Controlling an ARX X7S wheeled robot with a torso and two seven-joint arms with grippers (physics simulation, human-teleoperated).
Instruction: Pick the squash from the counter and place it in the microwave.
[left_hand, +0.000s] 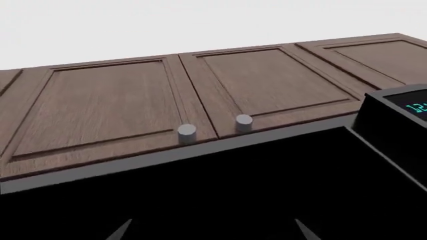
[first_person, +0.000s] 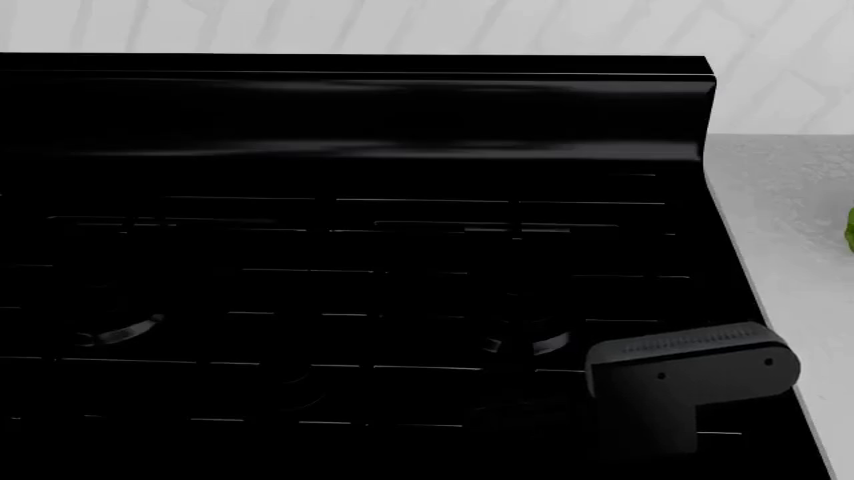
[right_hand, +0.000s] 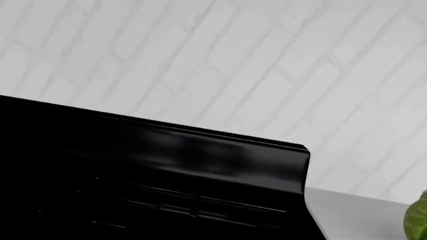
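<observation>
Only a green edge (right_hand: 417, 218) of something shows on the white counter (right_hand: 353, 215) past the stove's right end; it is also a sliver in the head view (first_person: 849, 228). I cannot tell if it is the squash. The counter (first_person: 787, 210) runs along the right. A black appliance with teal clock digits (left_hand: 407, 107), seemingly the microwave, sits under wood cabinets. My left gripper (left_hand: 213, 232) is open and empty, its two grey fingertips (left_hand: 120, 231) wide apart over a black surface. A dark grey part of my right arm (first_person: 694, 368) hangs over the stove's front right; its jaws are hidden.
The black stove top (first_person: 347, 260) with grates fills most of the head view, its raised back panel (first_person: 347, 100) against a white brick wall (right_hand: 220, 60). Brown wall cabinets (left_hand: 113, 100) with two grey knobs (left_hand: 187, 132) are close ahead of the left wrist.
</observation>
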